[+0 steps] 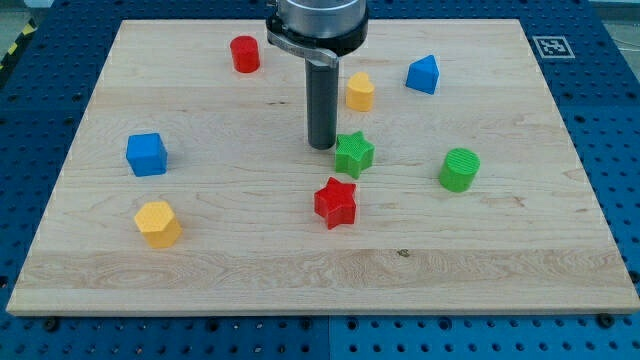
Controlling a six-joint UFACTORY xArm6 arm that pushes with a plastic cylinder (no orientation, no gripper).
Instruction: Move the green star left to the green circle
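Observation:
The green star (354, 154) lies near the middle of the wooden board. The green circle (459, 169), a short cylinder, stands to the star's right, about a hundred pixels away. My tip (322, 146) rests on the board just left of the green star, touching or almost touching its left edge. The rod rises straight up from there to the arm's head at the view's top.
A red star (336, 202) lies just below the green star. A yellow block (360, 92) and a blue block (423, 75) sit above right. A red cylinder (245, 54) is at the top, a blue cube (147, 154) and a yellow hexagon (158, 223) at left.

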